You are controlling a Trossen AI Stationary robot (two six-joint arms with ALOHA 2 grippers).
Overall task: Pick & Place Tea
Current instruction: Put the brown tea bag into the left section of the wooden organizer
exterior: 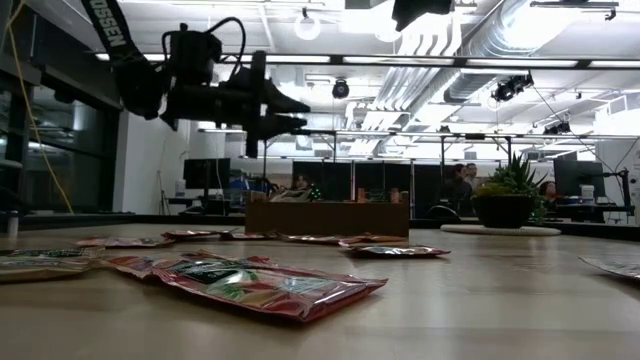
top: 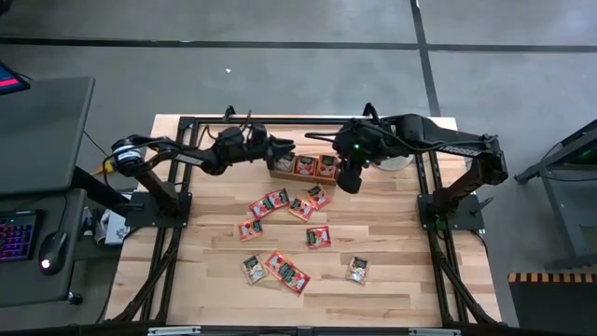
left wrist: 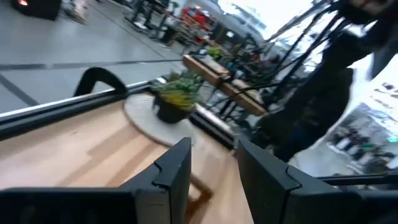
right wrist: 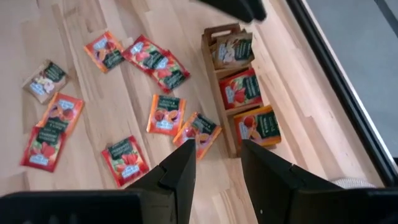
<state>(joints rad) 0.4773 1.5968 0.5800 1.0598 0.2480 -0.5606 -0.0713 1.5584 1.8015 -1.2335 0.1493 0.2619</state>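
Above the wooden tray [top: 305,167], both the left gripper [top: 283,150] and right gripper [top: 348,180] hover with fingers apart and empty, while tea sachets [top: 286,271] lie scattered on the table [top: 401,271] near it.

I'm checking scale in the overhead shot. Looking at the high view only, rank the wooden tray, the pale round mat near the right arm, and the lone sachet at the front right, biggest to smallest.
1. Wooden tray, largest as visible.
2. Round mat: the right arm hides most of it, so its rank against the tray is unsure.
3. Lone sachet, clearly smallest.
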